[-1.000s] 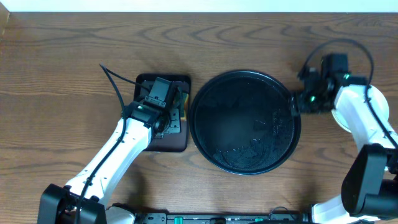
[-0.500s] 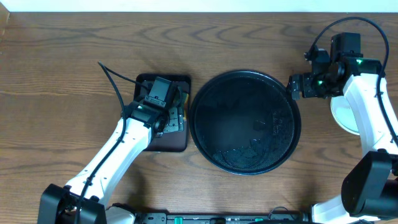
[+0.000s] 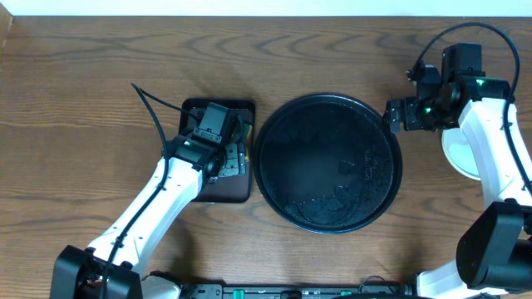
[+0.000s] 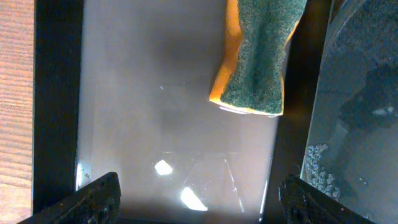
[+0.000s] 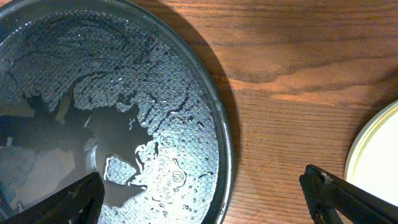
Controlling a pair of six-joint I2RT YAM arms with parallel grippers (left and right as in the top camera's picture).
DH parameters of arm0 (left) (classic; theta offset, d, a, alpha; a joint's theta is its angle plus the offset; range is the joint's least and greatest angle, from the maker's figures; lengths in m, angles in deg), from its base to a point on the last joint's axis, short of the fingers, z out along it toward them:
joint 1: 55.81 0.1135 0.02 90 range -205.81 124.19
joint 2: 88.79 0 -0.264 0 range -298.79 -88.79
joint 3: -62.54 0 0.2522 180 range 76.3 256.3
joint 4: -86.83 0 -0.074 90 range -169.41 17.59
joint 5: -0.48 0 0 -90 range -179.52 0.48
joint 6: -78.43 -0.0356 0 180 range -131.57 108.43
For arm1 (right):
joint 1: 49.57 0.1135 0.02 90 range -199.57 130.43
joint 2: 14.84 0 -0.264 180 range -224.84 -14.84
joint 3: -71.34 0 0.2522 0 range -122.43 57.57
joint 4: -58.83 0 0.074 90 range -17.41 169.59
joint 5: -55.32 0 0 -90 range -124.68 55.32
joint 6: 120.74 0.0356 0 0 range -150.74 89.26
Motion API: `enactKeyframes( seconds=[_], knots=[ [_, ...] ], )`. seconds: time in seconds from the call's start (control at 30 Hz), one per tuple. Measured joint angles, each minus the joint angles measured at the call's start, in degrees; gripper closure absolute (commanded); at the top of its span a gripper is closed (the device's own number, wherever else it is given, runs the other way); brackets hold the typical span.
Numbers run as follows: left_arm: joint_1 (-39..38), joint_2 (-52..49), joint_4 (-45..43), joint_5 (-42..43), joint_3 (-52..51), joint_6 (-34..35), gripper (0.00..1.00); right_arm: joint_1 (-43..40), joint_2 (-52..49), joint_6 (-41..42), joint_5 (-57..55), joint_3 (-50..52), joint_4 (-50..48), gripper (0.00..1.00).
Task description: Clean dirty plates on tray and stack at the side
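The large round black tray sits at the table's middle, wet and with no plates on it; its right rim shows in the right wrist view. A pale plate stack lies at the far right, mostly hidden under my right arm; its edge shows in the right wrist view. My right gripper is open and empty above the tray's right rim. My left gripper is open and empty over the small rectangular dark tray. A green-and-yellow sponge lies there ahead of the fingers.
The small rectangular tray stands just left of the round tray, almost touching it. Bare wooden table surrounds both. A white wall edge runs along the back.
My right gripper moved up and slightly back beside the tray's right rim by half a second ago, then stayed still. The left arm has not moved.
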Motion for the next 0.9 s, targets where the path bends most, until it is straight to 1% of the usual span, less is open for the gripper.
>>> enactKeyframes(
  seconds=[0.17, 0.27, 0.5, 0.63, 0.7, 0.77, 0.83, 0.9],
  knots=[
    [0.0, 0.0, 0.0, 0.0, 0.0, 0.0, 0.17, 0.17, 0.57, 0.0, -0.07, 0.02, 0.07, 0.01],
    [0.0, 0.0, 0.0, 0.0, 0.0, 0.0, 0.17, 1.4, 4.68, 0.0, -0.15, 0.17, 0.26, 0.01],
    [0.0, 0.0, 0.02, 0.0, 0.0, 0.0, 0.17, 7.8, 25.42, -0.15, -1.11, 0.15, 0.17, 0.01],
    [0.0, 0.0, 0.0, -0.02, 0.0, 0.0, 0.17, 8.85, 37.92, -1.64, -2.51, 0.11, -2.86, 0.01],
    [0.0, 0.0, -0.02, -0.02, 0.0, 0.0, 0.17, 8.85, 44.06, -2.75, -2.97, 1.18, -6.64, 0.01],
    [0.0, 0.0, 0.0, -0.04, 0.02, 0.0, 0.17, 8.83, 50.69, -3.67, -3.26, 4.85, -12.13, 0.01],
    [0.0, 0.0, -0.02, -0.07, 0.02, 0.0, 0.17, 8.61, 57.88, -4.57, -3.48, 10.38, -18.32, 0.01],
    [0.0, 0.0, 0.04, -0.15, 0.04, 0.0, 0.17, 8.11, 66.2, -4.83, -3.54, 19.17, -26.93, 0.01]
  ],
)
